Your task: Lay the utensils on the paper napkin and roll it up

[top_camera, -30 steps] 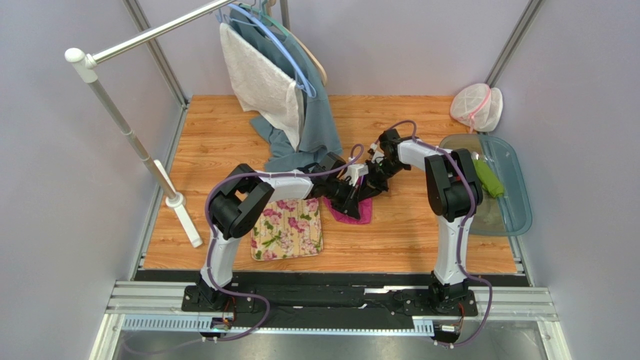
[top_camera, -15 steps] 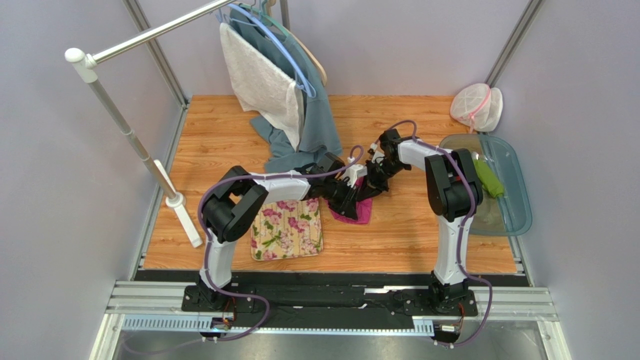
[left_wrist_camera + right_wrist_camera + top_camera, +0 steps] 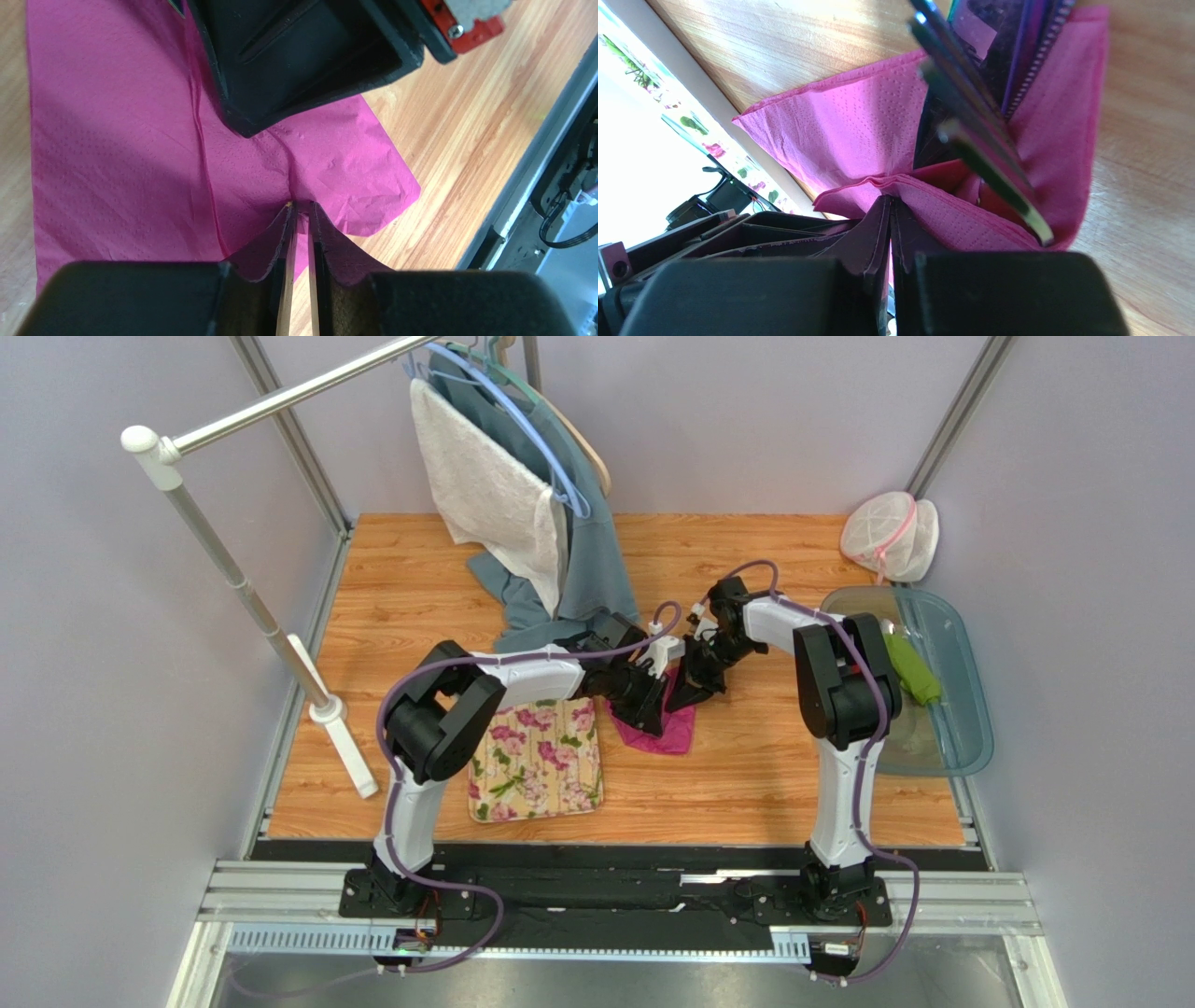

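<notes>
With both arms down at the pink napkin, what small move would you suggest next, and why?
Probably lift the pinched paper a little and carry it over the utensils to start the roll. The right gripper has its fingers closed on a puckered fold of the paper napkin, while the left gripper's are opening. The utensils lie on the napkin, not yet wrapped.

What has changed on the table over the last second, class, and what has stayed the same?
The left gripper, on the paper napkin at its edge, shifted slightly away from the robot's base. No grasp was taken, but the left gripper began to release the napkin. The right gripper stayed pinching the napkin's fold, the utensils lie on it, and the flowered mat did not move.
</notes>
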Controlling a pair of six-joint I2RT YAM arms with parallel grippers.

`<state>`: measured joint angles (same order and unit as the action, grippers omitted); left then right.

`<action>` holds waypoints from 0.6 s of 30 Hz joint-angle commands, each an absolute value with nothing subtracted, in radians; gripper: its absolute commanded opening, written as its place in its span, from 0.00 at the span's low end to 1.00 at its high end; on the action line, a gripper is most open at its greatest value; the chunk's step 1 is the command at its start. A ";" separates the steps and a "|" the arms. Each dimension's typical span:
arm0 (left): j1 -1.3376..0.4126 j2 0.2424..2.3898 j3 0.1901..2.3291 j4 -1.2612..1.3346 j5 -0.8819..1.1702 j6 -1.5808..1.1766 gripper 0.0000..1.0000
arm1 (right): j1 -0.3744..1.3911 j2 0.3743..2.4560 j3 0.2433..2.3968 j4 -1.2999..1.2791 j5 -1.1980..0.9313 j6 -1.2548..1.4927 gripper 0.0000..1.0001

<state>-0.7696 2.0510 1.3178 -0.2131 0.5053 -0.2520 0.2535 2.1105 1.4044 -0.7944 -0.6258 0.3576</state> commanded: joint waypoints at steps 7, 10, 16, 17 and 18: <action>-0.648 1.904 1.194 -0.146 0.592 -0.351 0.53 | 0.245 2.146 1.381 -0.772 -0.519 0.307 0.03; -0.624 1.838 1.195 -0.175 0.574 -0.347 0.62 | 0.247 2.145 1.378 -0.767 -0.511 0.293 0.02; -0.612 1.833 1.288 -0.328 0.414 -0.285 0.68 | 0.247 2.146 1.371 -0.758 -0.506 0.273 0.02; -0.609 1.845 1.295 -0.345 0.375 -0.279 0.68 | 0.245 2.146 1.367 -0.758 -0.506 0.273 0.02; -0.611 1.850 1.308 -0.350 0.364 -0.261 0.69 | 0.247 2.145 1.365 -0.758 -0.506 0.267 0.02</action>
